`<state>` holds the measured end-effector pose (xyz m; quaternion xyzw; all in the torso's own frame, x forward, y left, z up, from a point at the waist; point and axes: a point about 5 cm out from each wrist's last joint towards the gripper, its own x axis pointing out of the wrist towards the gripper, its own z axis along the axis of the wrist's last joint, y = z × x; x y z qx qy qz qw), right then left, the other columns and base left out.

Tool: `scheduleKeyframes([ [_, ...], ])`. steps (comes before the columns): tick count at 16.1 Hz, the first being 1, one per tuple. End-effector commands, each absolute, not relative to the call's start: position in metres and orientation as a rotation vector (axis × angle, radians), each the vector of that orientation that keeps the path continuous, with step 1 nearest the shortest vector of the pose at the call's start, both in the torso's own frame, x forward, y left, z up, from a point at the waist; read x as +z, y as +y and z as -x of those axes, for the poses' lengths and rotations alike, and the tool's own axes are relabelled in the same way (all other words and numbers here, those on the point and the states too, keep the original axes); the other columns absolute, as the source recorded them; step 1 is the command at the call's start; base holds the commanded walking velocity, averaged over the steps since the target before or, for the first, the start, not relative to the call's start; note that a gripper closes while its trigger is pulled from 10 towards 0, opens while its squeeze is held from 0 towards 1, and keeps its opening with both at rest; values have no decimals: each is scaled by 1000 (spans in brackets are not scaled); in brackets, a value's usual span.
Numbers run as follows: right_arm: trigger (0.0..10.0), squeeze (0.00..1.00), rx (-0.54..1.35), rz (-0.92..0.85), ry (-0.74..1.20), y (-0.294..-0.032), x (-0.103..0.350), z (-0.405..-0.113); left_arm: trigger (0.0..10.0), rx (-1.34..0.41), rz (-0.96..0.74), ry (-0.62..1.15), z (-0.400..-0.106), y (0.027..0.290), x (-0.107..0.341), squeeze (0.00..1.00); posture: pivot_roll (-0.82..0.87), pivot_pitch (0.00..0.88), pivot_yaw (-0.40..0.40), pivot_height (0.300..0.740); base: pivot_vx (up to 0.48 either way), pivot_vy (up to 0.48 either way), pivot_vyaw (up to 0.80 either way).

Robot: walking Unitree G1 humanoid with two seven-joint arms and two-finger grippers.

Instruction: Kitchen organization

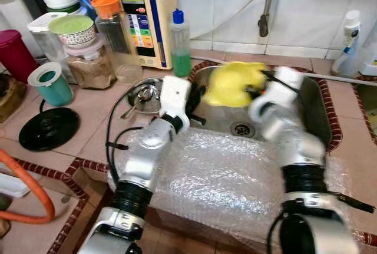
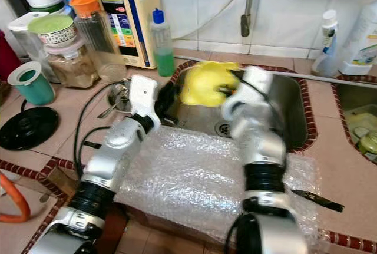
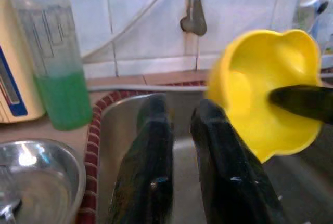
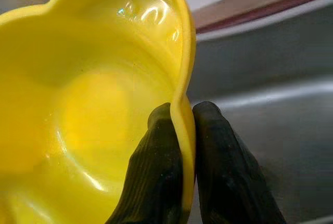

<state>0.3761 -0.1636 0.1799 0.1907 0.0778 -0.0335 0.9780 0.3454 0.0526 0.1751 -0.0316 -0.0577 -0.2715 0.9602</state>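
A yellow scalloped bowl [image 1: 232,83] hangs tilted over the steel sink [image 1: 315,112]. My right gripper [image 4: 183,130] is shut on the bowl's rim, one finger inside and one outside. The same bowl [image 3: 265,94] fills the right part of the left wrist view, with a black right finger [image 3: 302,102] reaching into it. My left gripper [image 3: 179,130] is over the sink's left edge, just beside the bowl, its fingers nearly together with nothing between them.
A bottle of green dish soap [image 1: 179,45], a cream appliance [image 1: 144,15], jars [image 1: 88,62], a teal cup [image 1: 52,84] and a black lid [image 1: 47,127] crowd the left counter. A steel bowl with a spoon [image 1: 144,98] lies by the sink. Bubble wrap [image 1: 224,177] covers the front edge.
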Motion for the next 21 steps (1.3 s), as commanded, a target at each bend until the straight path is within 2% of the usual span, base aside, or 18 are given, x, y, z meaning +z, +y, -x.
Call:
scheduleKeyframes([
  [1,0,0,-86,-367,135,-164,183,-377,10000,-578,72,-111,-343,51,175,1000,-2,0,95,740,0,0,0],
  [8,0,0,-206,59,76,-193,170,-385,10000,-770,40,27,-325,46,156,1000,9,0,114,740,0,0,0],
  [9,0,0,-205,193,63,-196,167,-387,10000,-809,10,65,-320,47,149,1000,15,0,113,740,0,0,0],
  [12,0,0,-243,380,38,-207,166,-388,10000,-851,-29,102,-312,48,140,1000,18,0,116,740,0,0,0],
  [17,0,0,-255,550,30,-216,163,-389,10000,-860,-45,123,-316,52,144,1000,29,0,126,740,0,0,0],
  [19,0,0,-252,561,51,-220,159,-388,10000,-852,-36,122,-318,53,145,1000,20,0,126,740,0,0,0],
  [20,2118,0,-210,577,88,-219,155,-389,10000,-852,-32,127,-317,53,146,1000,20,0,125,740,0,0,0],
  [21,3294,0,-201,561,101,-219,151,-388,10000,-855,-35,128,-316,53,144,1000,20,0,122,740,0,0,0],
])
